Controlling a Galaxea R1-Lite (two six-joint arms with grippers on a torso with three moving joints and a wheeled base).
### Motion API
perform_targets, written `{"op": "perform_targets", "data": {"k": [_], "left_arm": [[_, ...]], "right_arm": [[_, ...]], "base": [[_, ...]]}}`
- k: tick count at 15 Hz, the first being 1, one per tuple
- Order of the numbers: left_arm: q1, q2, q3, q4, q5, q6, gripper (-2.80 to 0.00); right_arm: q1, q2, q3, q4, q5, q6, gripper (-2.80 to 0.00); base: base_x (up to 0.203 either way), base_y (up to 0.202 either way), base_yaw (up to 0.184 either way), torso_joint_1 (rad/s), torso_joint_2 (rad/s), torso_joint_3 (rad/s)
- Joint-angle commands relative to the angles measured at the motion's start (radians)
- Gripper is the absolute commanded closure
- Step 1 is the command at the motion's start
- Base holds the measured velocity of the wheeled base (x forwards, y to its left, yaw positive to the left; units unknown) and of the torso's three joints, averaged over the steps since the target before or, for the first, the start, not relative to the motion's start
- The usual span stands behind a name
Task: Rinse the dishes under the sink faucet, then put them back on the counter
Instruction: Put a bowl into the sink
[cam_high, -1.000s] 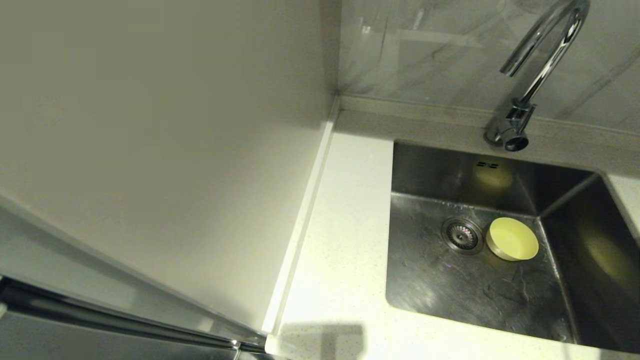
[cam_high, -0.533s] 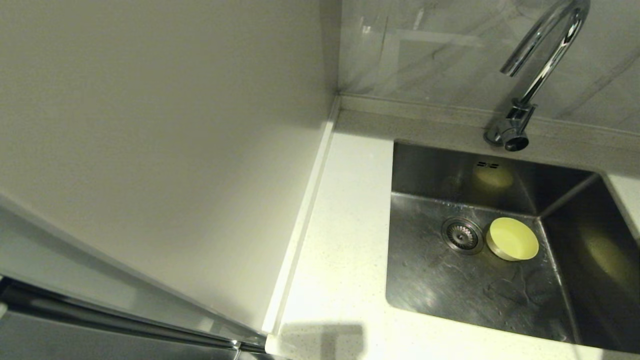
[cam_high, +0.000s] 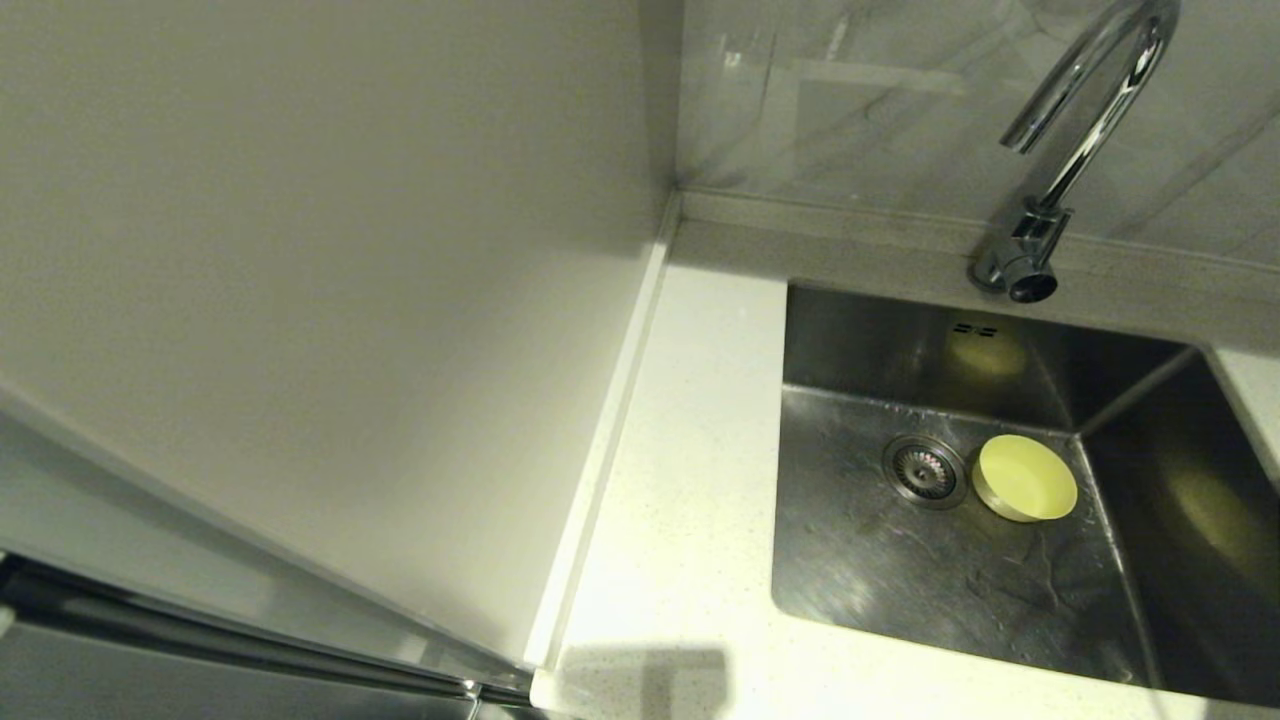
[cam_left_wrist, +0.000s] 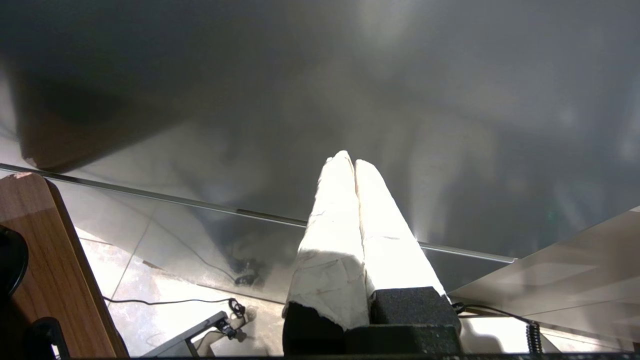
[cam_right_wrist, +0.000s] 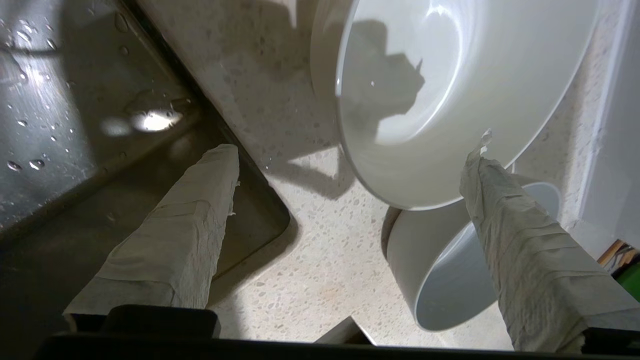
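Note:
A yellow bowl (cam_high: 1025, 478) lies in the sink (cam_high: 900, 570), just right of the drain (cam_high: 925, 470) and below the faucet (cam_high: 1080, 120). In the right wrist view a white bowl (cam_right_wrist: 450, 90) and a pale grey-blue bowl (cam_right_wrist: 450, 270) sit close together on the speckled counter (cam_right_wrist: 300, 250), beside the sink's corner (cam_right_wrist: 75, 125). My right gripper (cam_right_wrist: 352, 152) hangs open above them and holds nothing. One finger (cam_right_wrist: 190, 220) is over the sink corner. The other (cam_right_wrist: 520, 235) shows in front of both bowls' rims. My left gripper (cam_left_wrist: 352, 162) is shut and empty, away from the sink.
A plain pale side panel (cam_high: 350, 300) rises left of the counter strip (cam_high: 690, 450). A marbled back wall (cam_high: 850, 100) stands behind the faucet. The left wrist view faces a grey panel (cam_left_wrist: 350, 75), with floor, cables and a wooden board (cam_left_wrist: 55, 260) below.

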Motion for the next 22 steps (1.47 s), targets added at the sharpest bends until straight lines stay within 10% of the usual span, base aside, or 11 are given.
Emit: {"op": "perform_targets", "data": {"k": [1, 7, 8, 22], "left_arm": [[0.0, 0.0, 0.003, 0.0, 0.0, 0.0, 0.0], [0.0, 0.0, 0.003, 0.0, 0.0, 0.0, 0.0], [0.0, 0.0, 0.003, 0.0, 0.0, 0.0, 0.0], [0.0, 0.0, 0.003, 0.0, 0.0, 0.0, 0.0]], "right_arm": [[0.0, 0.002, 0.014, 0.003, -0.001, 0.003, -2.8], [0.002, 0.017, 0.004, 0.001, 0.0, 0.0, -2.8], [0.002, 0.019, 0.011, -0.016, -0.001, 0.0, 0.0], [0.015, 0.061, 0.011, -0.085, 0.057, -0.008, 0.0]], "base": [[0.0, 0.0, 0.0, 0.0, 0.0, 0.0], [0.0, 0.0, 0.0, 0.0, 0.0, 0.0], [0.0, 0.0, 0.0, 0.0, 0.0, 0.0], [0.0, 0.0, 0.0, 0.0, 0.0, 0.0]]}}
